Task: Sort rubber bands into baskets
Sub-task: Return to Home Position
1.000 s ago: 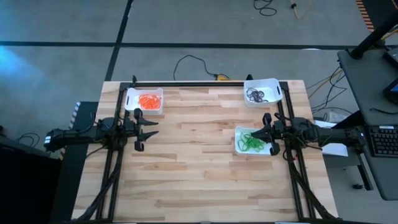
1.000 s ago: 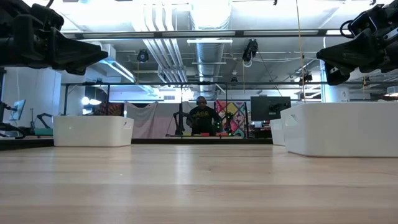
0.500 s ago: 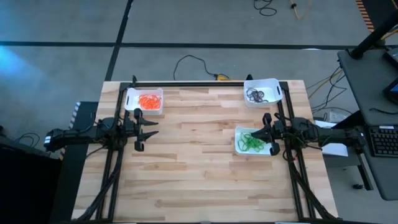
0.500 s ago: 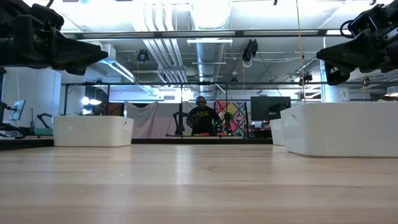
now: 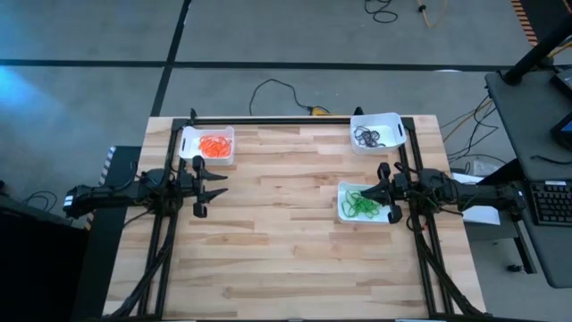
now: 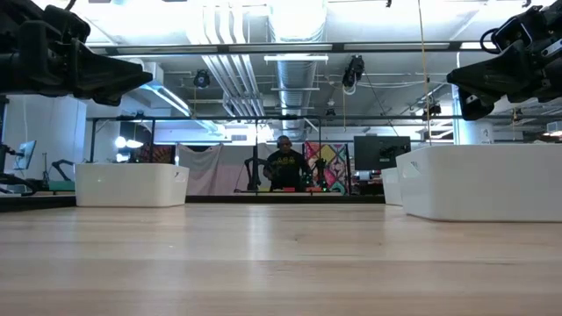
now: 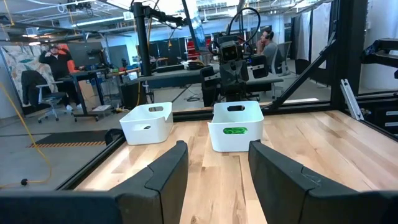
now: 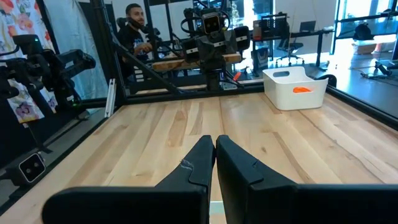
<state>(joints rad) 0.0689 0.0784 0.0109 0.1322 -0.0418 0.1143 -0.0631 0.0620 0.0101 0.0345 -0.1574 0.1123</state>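
Three white baskets stand on the wooden table. The far-left basket [image 5: 207,145] holds orange rubber bands [image 5: 213,145]. The far-right basket [image 5: 375,131] holds dark rubber bands [image 5: 369,137]. The basket at the middle right [image 5: 342,211] holds green rubber bands [image 5: 361,204]. My left gripper [image 5: 219,186] [image 7: 214,165] stands open at the table's left side, level and above the wood, with nothing between its fingers. My right gripper [image 5: 371,192] [image 8: 215,152] is shut and level, above the green basket's right part, clear of it.
A black frame [image 5: 295,119] runs along the table's far edge and down both sides. The wood between the arms [image 5: 286,224] is bare. In the low view the orange basket [image 6: 132,184] and the green one [image 6: 483,180] stand to either side; a person [image 6: 283,167] sits in the room beyond.
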